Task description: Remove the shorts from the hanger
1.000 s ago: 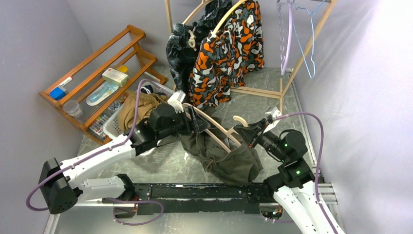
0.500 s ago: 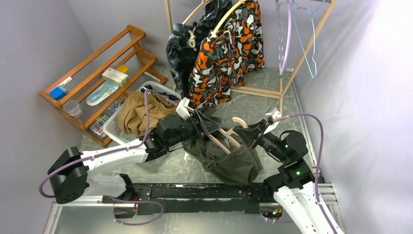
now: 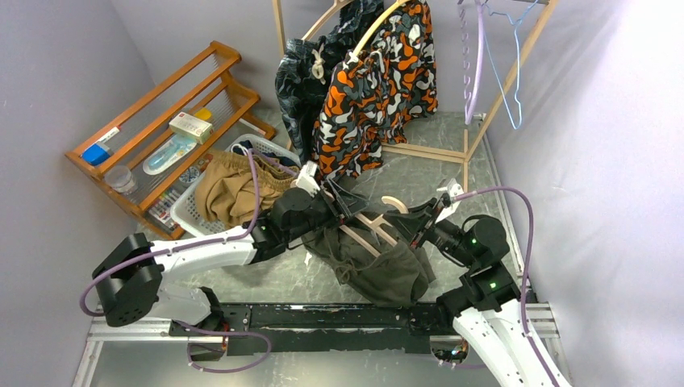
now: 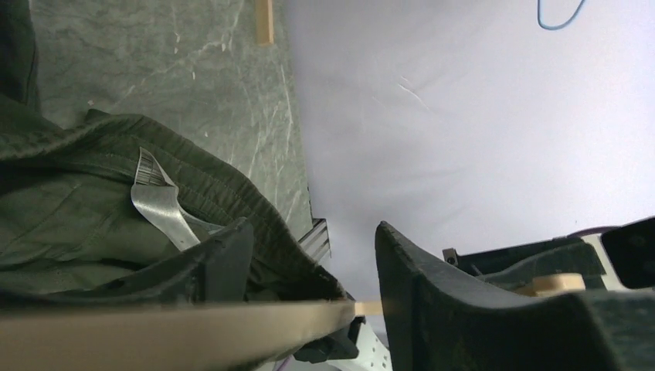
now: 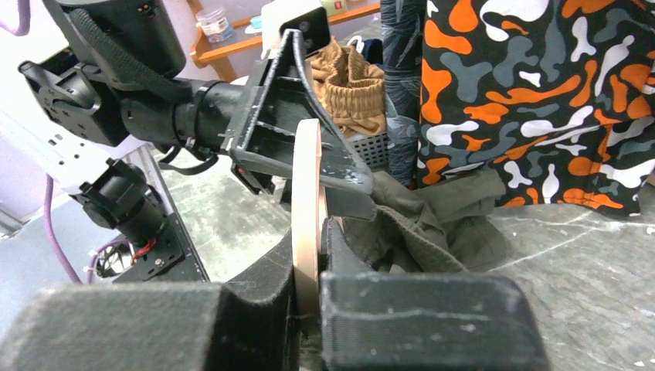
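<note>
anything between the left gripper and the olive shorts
Only the wooden hanger. Its arm runs between the fingers of the open left gripper, and the olive shorts are bunched right behind it. The right gripper clamps the same hanger. Nothing else visible is in the way.

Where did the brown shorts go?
In the top view, the tan shorts lie in the white basket on the left side, right in front of the wooden shelf.

Left tool (image 4: 310,229) spread, wooden hanger bar (image 4: 178,336) across gap; olive-grey shorts (image 4: 69,193) at left.
</note>
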`<state>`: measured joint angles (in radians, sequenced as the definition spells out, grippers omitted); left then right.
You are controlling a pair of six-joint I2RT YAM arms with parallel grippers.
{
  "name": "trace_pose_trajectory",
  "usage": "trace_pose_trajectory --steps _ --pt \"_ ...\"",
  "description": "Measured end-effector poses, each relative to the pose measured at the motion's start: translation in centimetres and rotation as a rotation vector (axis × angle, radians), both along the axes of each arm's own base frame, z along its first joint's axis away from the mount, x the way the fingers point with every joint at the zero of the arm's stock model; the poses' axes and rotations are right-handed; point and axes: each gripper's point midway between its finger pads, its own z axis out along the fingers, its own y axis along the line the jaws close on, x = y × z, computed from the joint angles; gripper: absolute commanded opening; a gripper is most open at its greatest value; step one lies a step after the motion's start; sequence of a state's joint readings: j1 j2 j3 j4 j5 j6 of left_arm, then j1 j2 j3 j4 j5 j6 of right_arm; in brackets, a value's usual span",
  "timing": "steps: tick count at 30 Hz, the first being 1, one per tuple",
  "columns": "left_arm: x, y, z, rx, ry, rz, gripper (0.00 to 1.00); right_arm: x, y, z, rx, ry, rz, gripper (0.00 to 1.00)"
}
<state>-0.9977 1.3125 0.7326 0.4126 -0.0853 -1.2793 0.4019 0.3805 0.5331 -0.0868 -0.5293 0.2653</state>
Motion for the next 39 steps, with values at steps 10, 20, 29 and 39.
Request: trace_pose_trajectory --steps 10,20,29,39 --pt "0.5 0.0 -0.1 0.032 0.026 0.031 0.07 -0.1 0.3 0.2 0.003 -0.003 0.021 0.18" --pt "0.8 5.3 3.3 0.064 -0.028 0.2 0.07 -0.7 0.2 0.5 0.002 -0.023 0.035 0.64" --pt "2.2 12.2 7.8 0.116 -0.106 0.447 0.07 -0.9 0.1 -0.2 -0.014 -0.004 0.032 0.69" --pt "2.5 19.2 12.3 0.191 -0.195 0.6 0.07 -0.7 0.8 -1.9 -0.032 0.096 0.068 0.76"
